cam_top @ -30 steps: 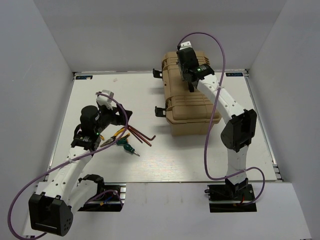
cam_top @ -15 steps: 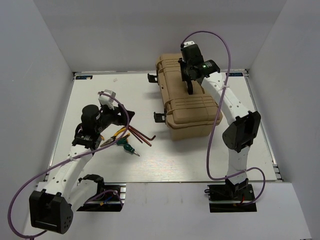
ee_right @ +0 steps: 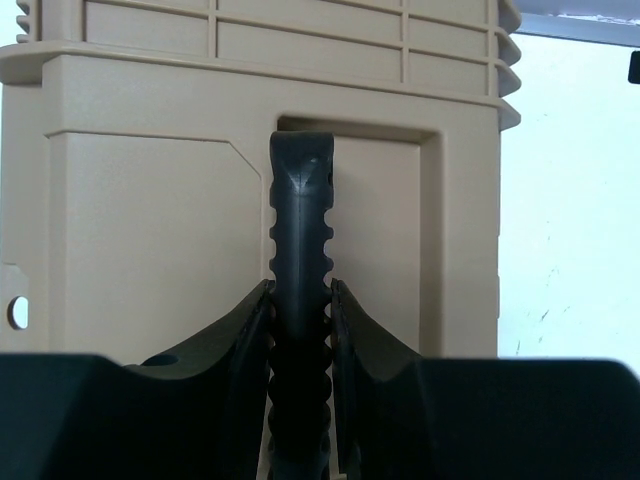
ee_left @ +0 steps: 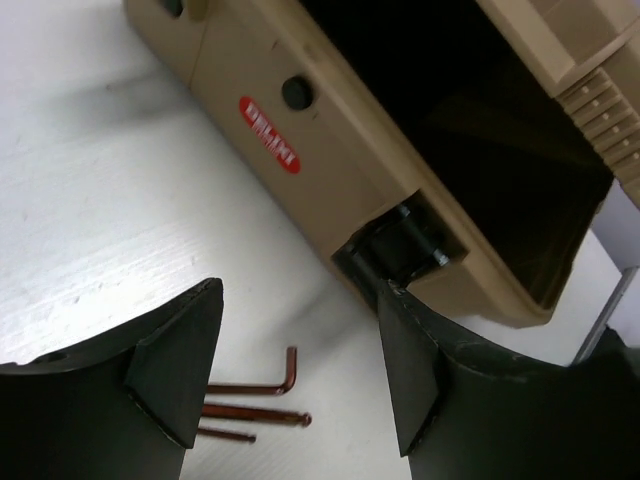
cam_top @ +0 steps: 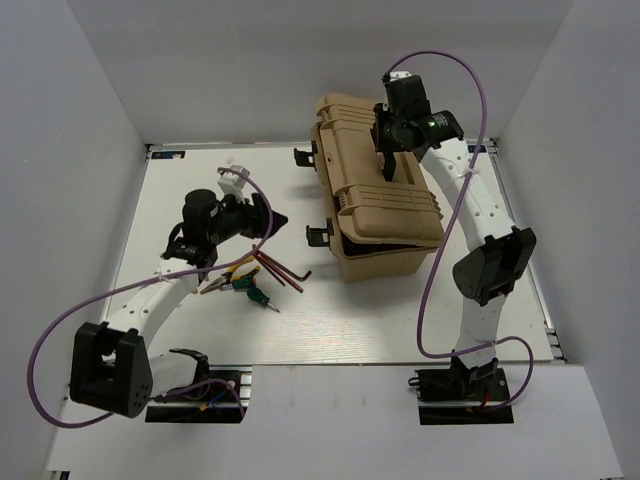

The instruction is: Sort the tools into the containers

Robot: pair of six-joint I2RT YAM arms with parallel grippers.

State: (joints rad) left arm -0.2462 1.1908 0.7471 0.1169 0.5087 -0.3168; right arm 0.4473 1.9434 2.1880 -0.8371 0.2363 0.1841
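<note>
Surface: white table, closed in by white walls on three sides. The tools lie left of centre, near the tan case.

- The hex keys have diagonal long axes, bent ends toward the case.
- The pliers point their nose near-left.
- The screwdriver points its shaft near-right.

The left gripper hangs above the hex keys, jaws spread. The right gripper pinches the case's black handle, lid ajar.
</note>
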